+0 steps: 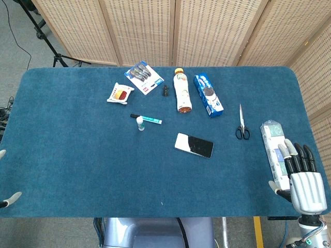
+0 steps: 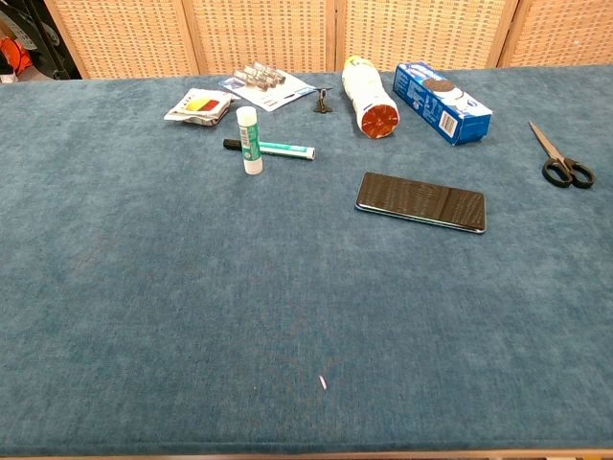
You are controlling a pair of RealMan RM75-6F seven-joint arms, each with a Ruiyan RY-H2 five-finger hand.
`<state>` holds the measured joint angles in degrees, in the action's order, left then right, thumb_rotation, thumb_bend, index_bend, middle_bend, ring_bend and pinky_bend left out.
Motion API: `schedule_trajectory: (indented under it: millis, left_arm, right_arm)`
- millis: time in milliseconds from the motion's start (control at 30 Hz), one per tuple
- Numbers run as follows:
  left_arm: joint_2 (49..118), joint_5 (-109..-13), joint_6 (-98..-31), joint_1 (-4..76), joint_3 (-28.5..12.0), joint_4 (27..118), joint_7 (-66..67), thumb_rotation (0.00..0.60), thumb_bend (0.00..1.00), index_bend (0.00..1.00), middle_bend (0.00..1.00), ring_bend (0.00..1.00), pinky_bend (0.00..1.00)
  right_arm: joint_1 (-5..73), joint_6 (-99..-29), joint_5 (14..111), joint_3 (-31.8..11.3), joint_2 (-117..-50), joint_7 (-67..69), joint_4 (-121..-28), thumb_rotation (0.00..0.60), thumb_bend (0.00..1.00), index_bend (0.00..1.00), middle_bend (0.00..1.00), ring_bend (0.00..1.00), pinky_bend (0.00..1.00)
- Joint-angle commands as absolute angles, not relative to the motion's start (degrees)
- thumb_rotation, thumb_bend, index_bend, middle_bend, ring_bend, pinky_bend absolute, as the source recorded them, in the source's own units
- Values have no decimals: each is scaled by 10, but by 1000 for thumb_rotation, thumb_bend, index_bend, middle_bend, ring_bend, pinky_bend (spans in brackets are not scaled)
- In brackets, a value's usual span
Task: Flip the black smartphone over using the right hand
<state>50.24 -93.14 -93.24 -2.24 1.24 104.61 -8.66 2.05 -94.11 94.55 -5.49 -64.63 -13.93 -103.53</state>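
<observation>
While black smartphone (image 1: 194, 145) lies untouched mid-bench, right robot hand (image 1: 305, 183) waits near-right, fingers extended, empty; reach comes next.

Black smartphone (image 1: 194, 145) flat on blue counter (image 1: 77, 155), glass side up.

Slim black slab w/ rounded corners, glossy face reflecting light; in head view a pale glare covers its left end, rest dark. Chest view (image 2: 421, 201) shows thin edge, whole underside resting on the cloth. Long axis runs roughly left-right, slightly skewed, right end a bit nearer front edge. Sits approx. mid-counter, a little right of centre, well apart from front edge and from right edge. Nothing touching it, nothing on top.
</observation>
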Motion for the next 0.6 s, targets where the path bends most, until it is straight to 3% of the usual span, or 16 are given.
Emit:
schedule_trajectory:
  millis: [33, 200, 333, 600]
  left_arm:
    - [501, -930, -934, -24, 13, 1045, -91, 600, 0, 0, 0, 0, 0]
    - [500, -932, -939, -26, 13, 1044, -98, 600, 0, 0, 0, 0, 0]
    - [498, -932, -946, -28, 11, 1043, -104, 600, 0, 0, 0, 0, 0]
    - [495, -910, -919, -16, 5, 1049, -99, 600, 0, 0, 0, 0, 0]
  right_arm:
    - [21, -939, 945, -54, -647, -140, -1035, 600, 0, 44, 0, 0, 21]
    - [27, -924, 946, -50, -652, -140, -1029, 600, 40, 44, 0, 0, 22]
    - [51, -876, 925, -54, -669, -146, -1014, 600, 285, 44, 0, 0, 22]
    - [157, -733, 867, -97, -735, -252, -1003, 600, 363, 44, 0, 0, 21]
